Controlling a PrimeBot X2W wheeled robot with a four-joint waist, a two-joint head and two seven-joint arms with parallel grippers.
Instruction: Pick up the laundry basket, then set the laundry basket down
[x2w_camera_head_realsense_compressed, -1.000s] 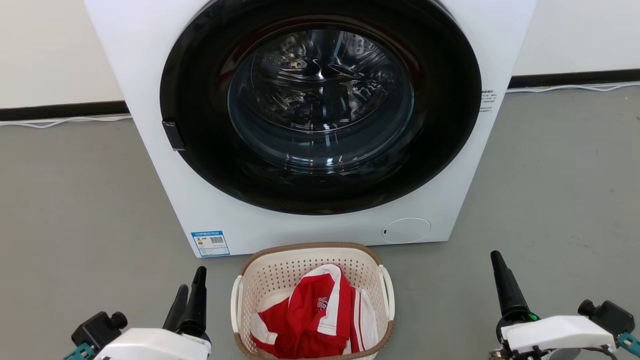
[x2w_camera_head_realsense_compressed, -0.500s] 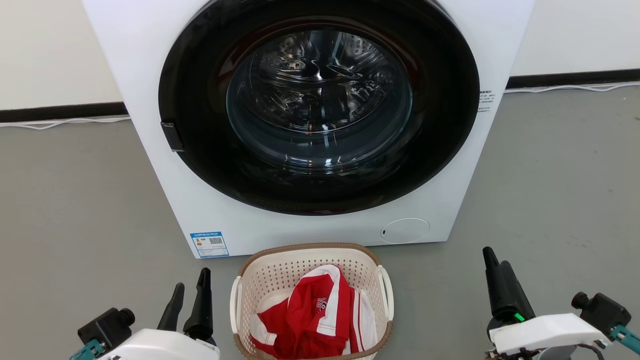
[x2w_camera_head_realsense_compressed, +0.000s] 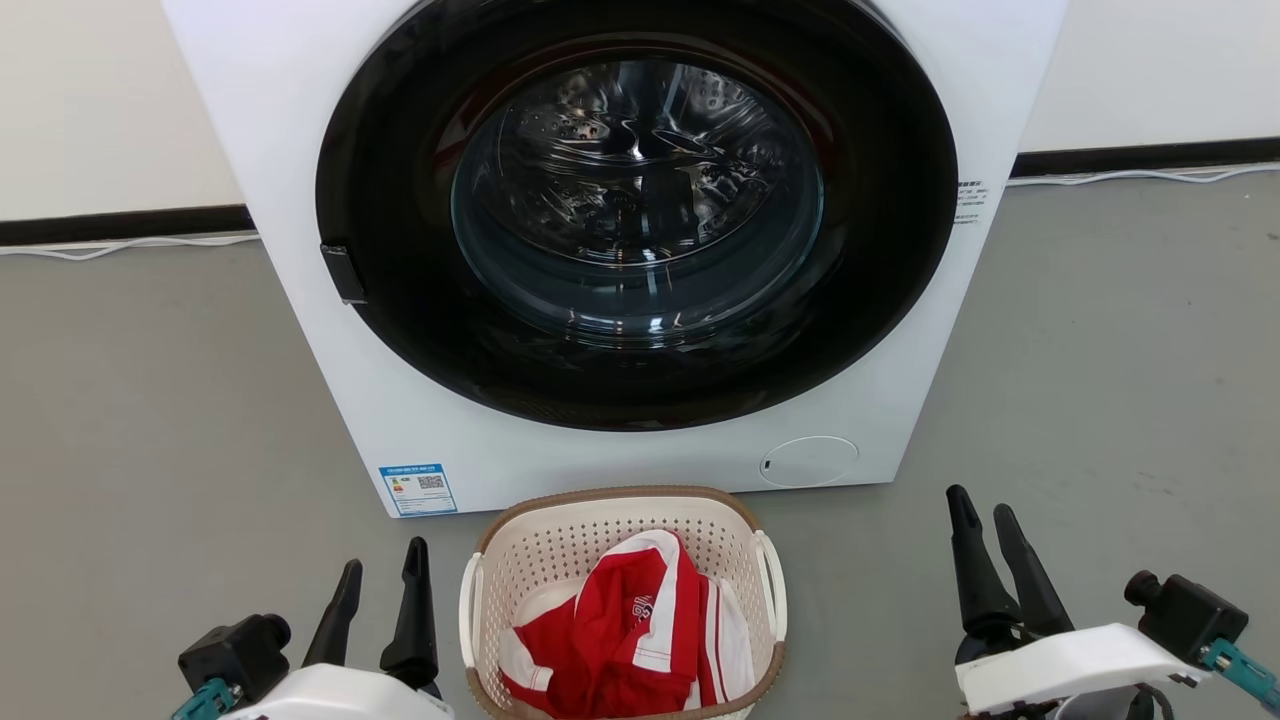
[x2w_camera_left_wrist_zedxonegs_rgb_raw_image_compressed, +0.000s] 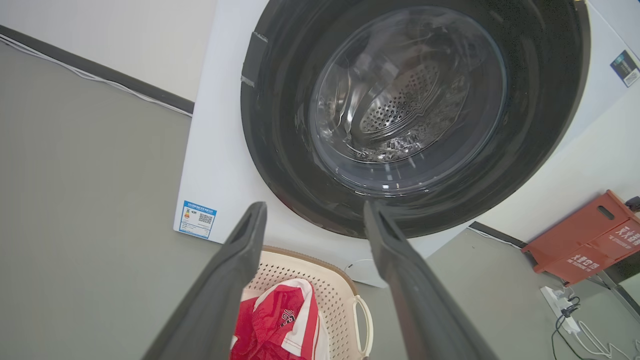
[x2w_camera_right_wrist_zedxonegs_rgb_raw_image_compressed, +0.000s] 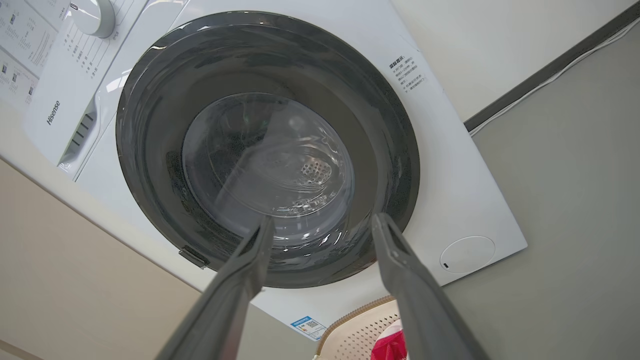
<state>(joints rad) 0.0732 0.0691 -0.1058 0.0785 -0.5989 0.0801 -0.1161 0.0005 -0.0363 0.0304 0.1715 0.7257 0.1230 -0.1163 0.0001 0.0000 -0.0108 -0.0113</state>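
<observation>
The laundry basket (x2w_camera_head_realsense_compressed: 560, 545) is cream-white and perforated, with a brown rim and white loop handles. It stands on the floor just before the washing machine and holds a red and white garment (x2w_camera_head_realsense_compressed: 640, 640). My left gripper (x2w_camera_head_realsense_compressed: 382, 560) is open beside the basket's left side, apart from it. My right gripper (x2w_camera_head_realsense_compressed: 985, 505) is open well off to the basket's right. In the left wrist view the basket (x2w_camera_left_wrist_zedxonegs_rgb_raw_image_compressed: 335, 295) lies between my spread fingers (x2w_camera_left_wrist_zedxonegs_rgb_raw_image_compressed: 235, 270). The right wrist view catches the basket's rim (x2w_camera_right_wrist_zedxonegs_rgb_raw_image_compressed: 355, 315) at the bottom edge.
A white front-loading washing machine (x2w_camera_head_realsense_compressed: 420, 430) with a shut dark round door (x2w_camera_head_realsense_compressed: 640, 210) stands close behind the basket. Grey floor spreads to both sides. A white cable (x2w_camera_head_realsense_compressed: 120, 243) runs along the wall base. An orange-red stand (x2w_camera_left_wrist_zedxonegs_rgb_raw_image_compressed: 585, 235) and a power strip (x2w_camera_left_wrist_zedxonegs_rgb_raw_image_compressed: 560, 305) lie further right.
Both arms turned and shifted inward a little: the left gripper's two fingers now show apart, and the right gripper's second finger has come into sight. The basket stayed put.
</observation>
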